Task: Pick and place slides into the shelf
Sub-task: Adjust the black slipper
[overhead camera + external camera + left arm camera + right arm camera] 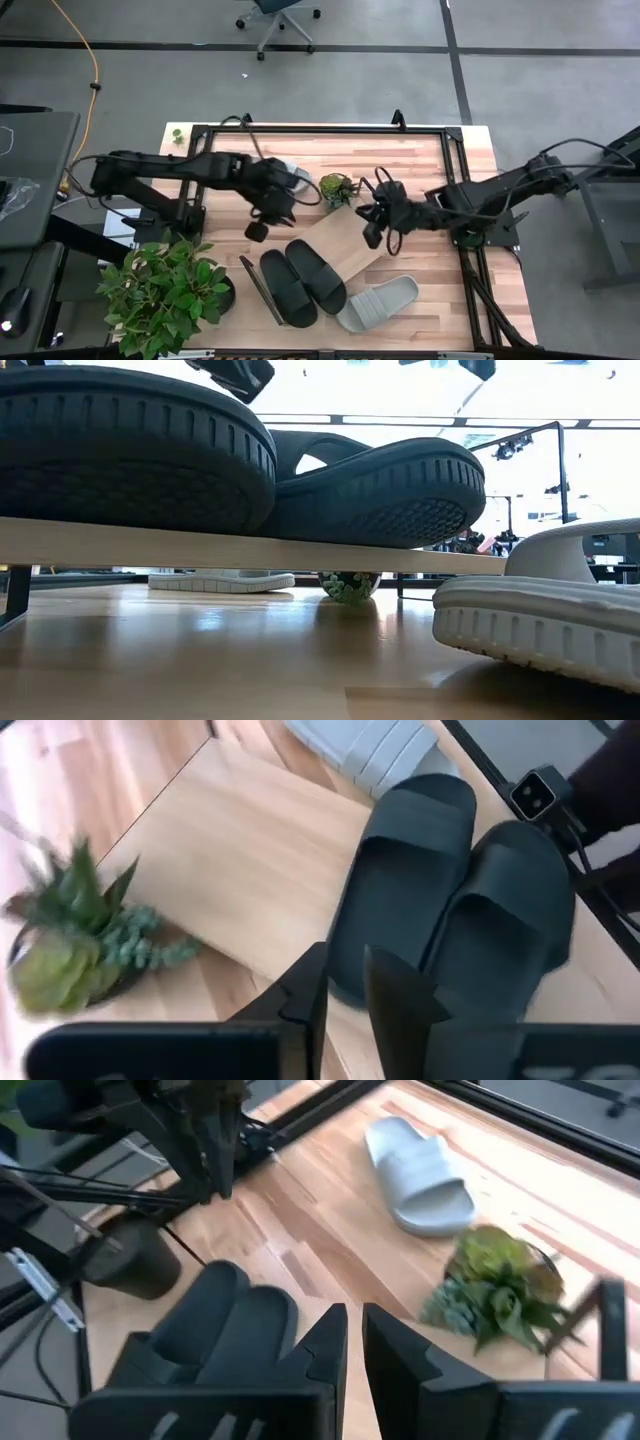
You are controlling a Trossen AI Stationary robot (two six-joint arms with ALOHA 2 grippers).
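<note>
Two black slides [302, 283] lie side by side, soles down, on the near end of the shelf's light-wood plank [340, 235], which stands slantwise on the table, raised on a black end frame. One grey slide [378, 303] rests on its sole on the table, right of the plank's near end. The other grey slide [296, 178] lies at the far left, under my left arm. My left gripper [260, 226] hovers left of the plank, open by a narrow gap [345, 985], empty. My right gripper [373, 232] hovers over the plank's far right edge, shut [354, 1340], empty.
A small potted succulent [338, 188] stands just beyond the plank's far end, between the two grippers. A large leafy plant [165, 290] fills the near left corner. Black rails [462, 160] frame the tabletop. Bare wood lies far right [410, 160].
</note>
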